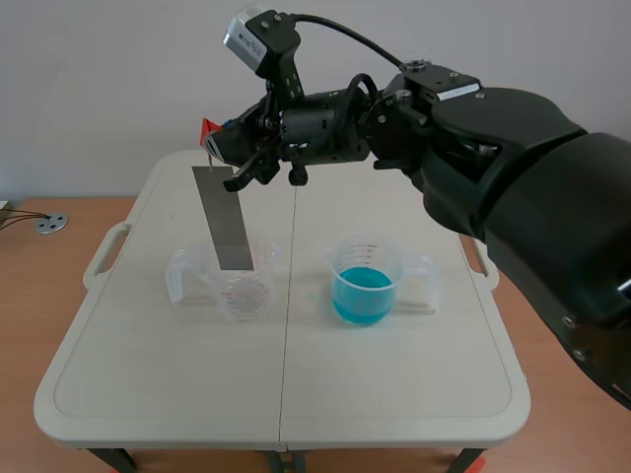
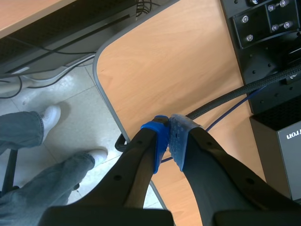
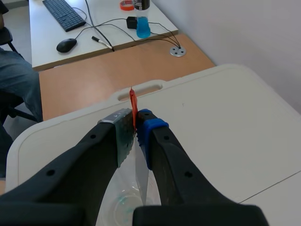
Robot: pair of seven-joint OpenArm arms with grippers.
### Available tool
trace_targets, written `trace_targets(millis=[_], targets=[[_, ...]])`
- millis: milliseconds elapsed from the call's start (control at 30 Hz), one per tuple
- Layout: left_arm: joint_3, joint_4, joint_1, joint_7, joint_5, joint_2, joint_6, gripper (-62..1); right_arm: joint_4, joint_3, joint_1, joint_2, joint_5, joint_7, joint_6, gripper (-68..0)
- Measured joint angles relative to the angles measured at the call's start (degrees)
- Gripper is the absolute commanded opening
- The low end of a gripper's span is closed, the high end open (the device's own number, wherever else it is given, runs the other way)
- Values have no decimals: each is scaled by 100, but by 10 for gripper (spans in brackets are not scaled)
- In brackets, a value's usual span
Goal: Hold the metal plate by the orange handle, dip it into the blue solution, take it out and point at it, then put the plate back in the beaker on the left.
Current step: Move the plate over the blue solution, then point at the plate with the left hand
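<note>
The right arm reaches across the white table and its gripper [image 1: 237, 158] is shut on the orange handle [image 1: 209, 132] of the grey metal plate [image 1: 223, 219]. The plate hangs tilted, its lower end at the mouth of the clear empty beaker [image 1: 240, 281] on the left. The beaker of blue solution [image 1: 363, 286] stands to the right, apart from the plate. In the right wrist view the orange handle [image 3: 133, 106] is pinched between the pads of the gripper [image 3: 135, 129], with the plate [image 3: 140, 174] and empty beaker [image 3: 123, 200] below. The left gripper [image 2: 168, 136] is shut on nothing, off the white table.
The white folding table [image 1: 148, 394] stands on a wooden surface [image 1: 30, 296]. To the left of it a desk holds a keyboard [image 3: 63, 13], a mouse [image 3: 66, 45] and a bottle [image 3: 142, 19]. Under the left gripper are a wooden tabletop edge [image 2: 164, 61], cables and a person's legs [image 2: 42, 169].
</note>
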Motion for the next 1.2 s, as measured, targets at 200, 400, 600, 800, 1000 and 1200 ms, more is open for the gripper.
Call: trace_targets(millis=[200,400,600,800,1000,1200], targets=[[0,0,0,2,0,0,0,-594,748,0,-229,214,4,-83,0,-662],[0,0,0,0,0,0,0,-595,1633,247,-540,411,0,-542,4,-662],[0,0,-2,-9,0,0,0,-595,2618,780,-782,581,4,-925,2,-662],[0,0,-87,-13,2,0,0,-595,3624,1130,-1021,734,7,-1397,4,-662],[0,0,-348,-15,4,-26,-2,-595,4498,1606,-1467,894,79,-1694,15,-662],[7,2,-710,-13,15,-387,0,-595,5080,2190,-1921,1180,455,-1840,15,-662]])
